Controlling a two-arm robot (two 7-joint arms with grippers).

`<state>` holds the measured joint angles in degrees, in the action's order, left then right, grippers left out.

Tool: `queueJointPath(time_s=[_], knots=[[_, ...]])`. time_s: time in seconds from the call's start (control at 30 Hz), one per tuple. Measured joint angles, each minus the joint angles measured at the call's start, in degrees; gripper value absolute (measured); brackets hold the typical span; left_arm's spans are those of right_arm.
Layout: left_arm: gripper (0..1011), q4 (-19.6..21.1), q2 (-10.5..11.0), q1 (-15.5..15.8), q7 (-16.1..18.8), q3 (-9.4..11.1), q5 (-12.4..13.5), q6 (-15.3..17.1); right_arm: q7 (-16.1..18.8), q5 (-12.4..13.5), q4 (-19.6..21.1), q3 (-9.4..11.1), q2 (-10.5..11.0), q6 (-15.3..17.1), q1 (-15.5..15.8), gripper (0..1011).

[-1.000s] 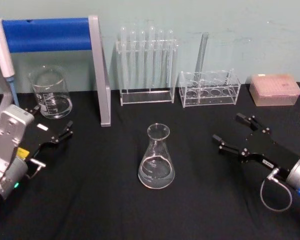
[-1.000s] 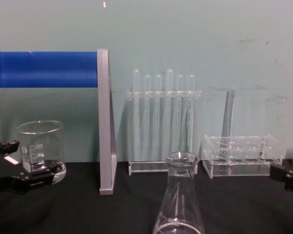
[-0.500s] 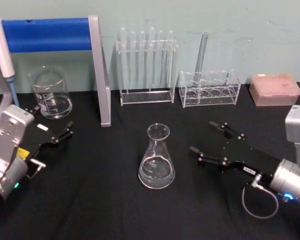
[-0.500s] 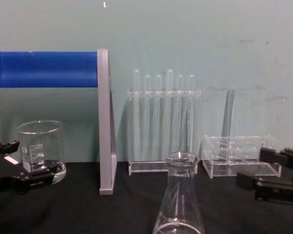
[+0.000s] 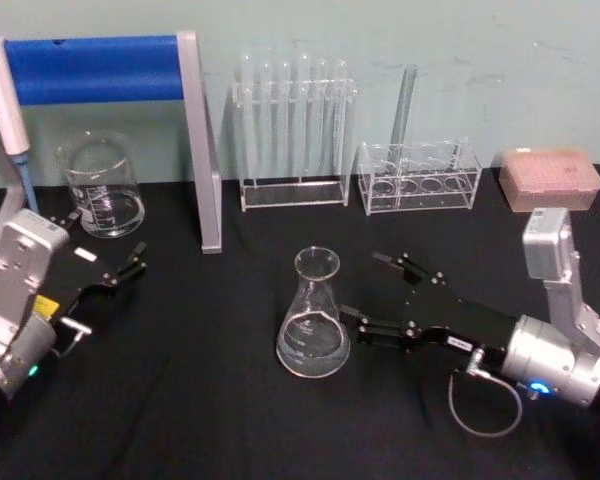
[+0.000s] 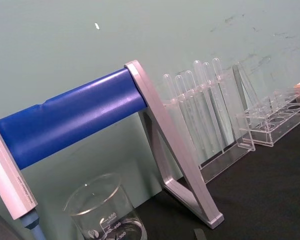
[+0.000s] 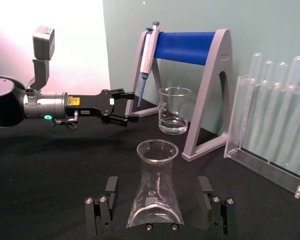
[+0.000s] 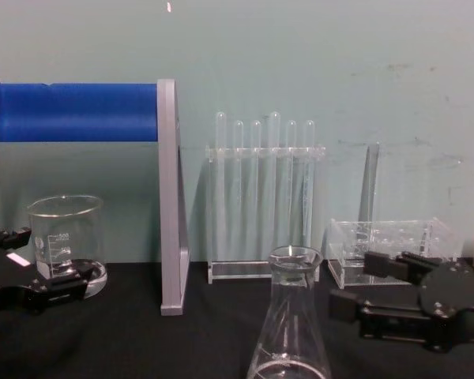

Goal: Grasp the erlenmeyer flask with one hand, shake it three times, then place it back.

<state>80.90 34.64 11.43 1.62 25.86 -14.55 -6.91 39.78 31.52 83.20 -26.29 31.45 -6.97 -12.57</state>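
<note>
The erlenmeyer flask (image 5: 313, 320) stands upright mid-counter (image 5: 210, 410) — not yet grasped. The right pincer (image 5: 363, 286), spread wide, sits just beside it; gripping, three shakes and the return are all left. The left pincer (image 5: 130, 262) idles, released, near the beaker (image 5: 102, 190).
</note>
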Motion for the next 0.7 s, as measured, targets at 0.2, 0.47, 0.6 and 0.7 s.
queueJointPath(time_s=[0.2,0.47,0.6,0.7], knots=[[1001,0.0,0.0,0.0,0.0,0.0,0.0,0.0,1.5,-1.0,-3.5,-2.1,-2.0,0.1,-3.1,1000],[1001,0.0,0.0,0.0,0.0,0.0,0.0,0.0,2.7,-1.8,-7.1,-3.9,-4.1,-0.2,-6.1,1000],[1001,0.0,0.0,0.0,0.0,0.0,0.0,0.0,3.0,-2.0,-8.6,-4.5,-5.1,-0.3,-7.4,1000],[1001,0.0,0.0,0.0,0.0,0.0,0.0,0.0,3.0,-2.2,-9.6,-4.9,-5.7,-0.4,-8.3,1000]])
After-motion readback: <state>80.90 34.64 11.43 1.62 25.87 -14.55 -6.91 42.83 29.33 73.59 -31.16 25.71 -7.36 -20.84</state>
